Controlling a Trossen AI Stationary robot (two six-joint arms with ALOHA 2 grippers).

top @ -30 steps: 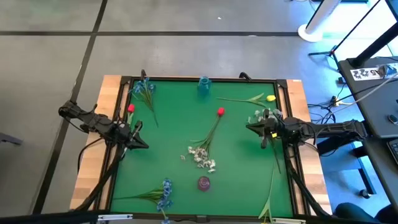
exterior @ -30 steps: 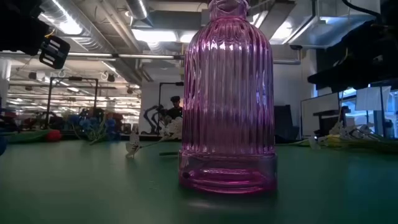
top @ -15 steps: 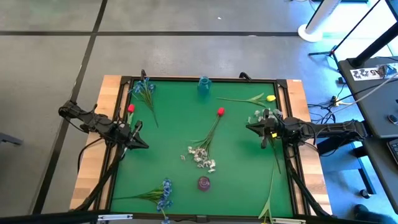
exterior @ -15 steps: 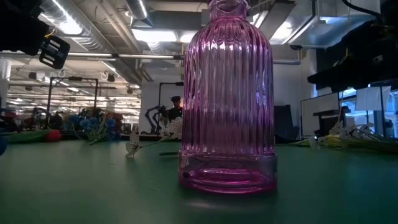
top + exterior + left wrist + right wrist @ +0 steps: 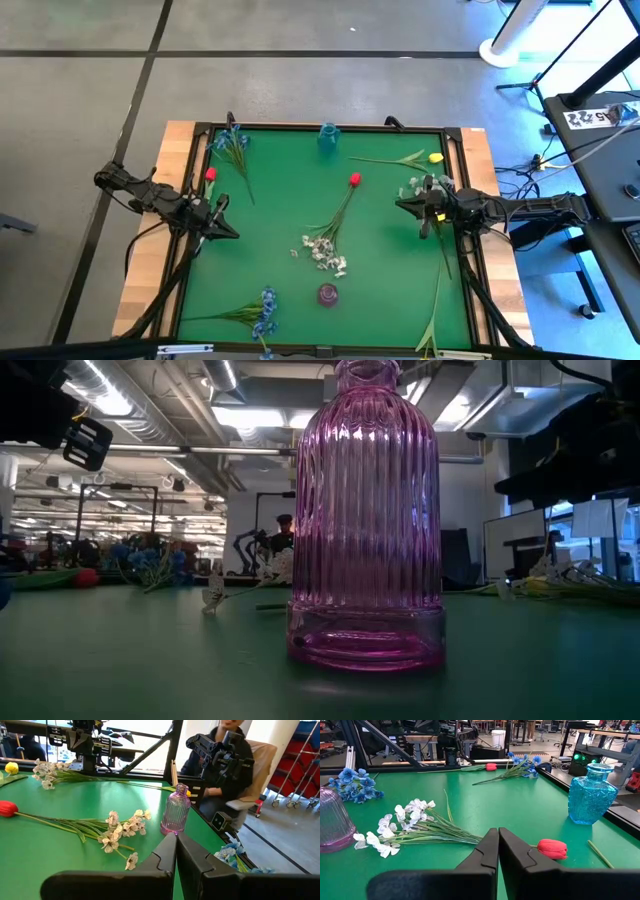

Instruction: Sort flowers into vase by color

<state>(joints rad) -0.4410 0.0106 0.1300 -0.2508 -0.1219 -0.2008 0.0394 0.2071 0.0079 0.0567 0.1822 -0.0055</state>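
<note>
A pink ribbed vase (image 5: 328, 294) stands near the table's near edge, and a blue glass vase (image 5: 327, 138) stands at the far edge. A red bud (image 5: 354, 180) and white sprigs (image 5: 325, 252) lie flat at mid-table. Blue blooms lie at the far left (image 5: 232, 145) and the near left (image 5: 262, 312). A yellow bud (image 5: 434, 157) lies at the far right. My left gripper (image 5: 236, 235) hovers shut at the left edge, and my right gripper (image 5: 398, 205) hovers shut at the right edge. Both point toward the table's middle and hold nothing.
Another red bud (image 5: 210, 174) lies by the left arm. A white sprig (image 5: 425, 185) and a long green stem (image 5: 435, 310) lie by the right arm. A black frame (image 5: 330, 127) rims the green mat. A seated person (image 5: 225, 760) is beyond the near edge.
</note>
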